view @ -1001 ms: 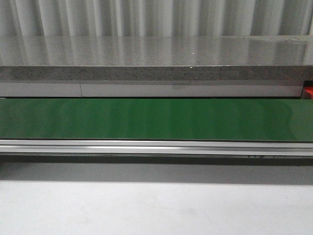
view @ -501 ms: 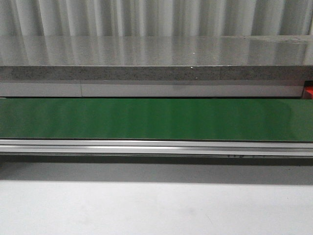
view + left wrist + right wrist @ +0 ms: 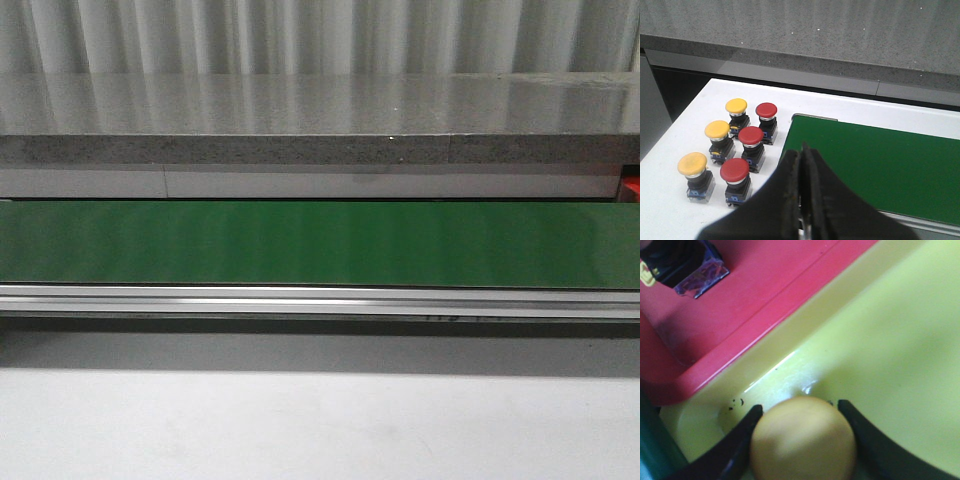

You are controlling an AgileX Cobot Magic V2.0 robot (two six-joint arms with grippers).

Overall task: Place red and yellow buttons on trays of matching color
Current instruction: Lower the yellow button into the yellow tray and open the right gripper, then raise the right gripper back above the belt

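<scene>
Currently right claw point(image 3: 802, 415) grasping yellow dome-capped plastic push button point(image 3: 802, 440) over glossy yellow plastic tray point(image 3: 890, 340); cap smooth, rigid, light, likely slippery. Left claw point(image 3: 802, 152) clenched, empty.

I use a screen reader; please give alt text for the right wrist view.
The right gripper holds a yellow button low over the yellow tray. Beside it lies the red tray, holding part of another button.
</scene>
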